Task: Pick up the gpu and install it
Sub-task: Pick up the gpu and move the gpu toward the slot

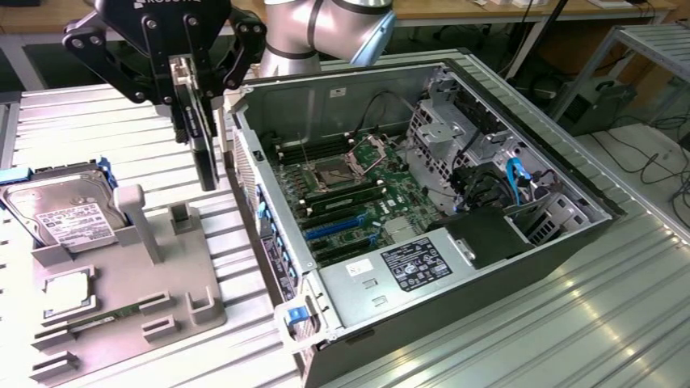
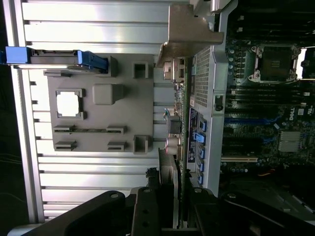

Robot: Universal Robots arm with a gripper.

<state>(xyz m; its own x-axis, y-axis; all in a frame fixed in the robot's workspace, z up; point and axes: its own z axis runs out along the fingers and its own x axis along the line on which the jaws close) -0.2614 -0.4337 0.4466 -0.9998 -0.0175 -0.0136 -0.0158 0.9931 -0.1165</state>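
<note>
At the upper left of the exterior frame, the fingers (image 1: 164,81) clamp the gpu (image 1: 203,137) edge-on above the ribbed metal desk (image 1: 561,323), between grey holder (image 1: 151,279) and open computer case (image 1: 323,101), a wooden bench (image 1: 506,10) behind; on the wrist camera its silver bracket (image 2: 189,34) sits just beside the case's outer wall, over the desk's slats.

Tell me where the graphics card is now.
Exterior view's left: the graphics card hangs edge-on in the gripper, above the grey tray, beside the open computer.
</note>
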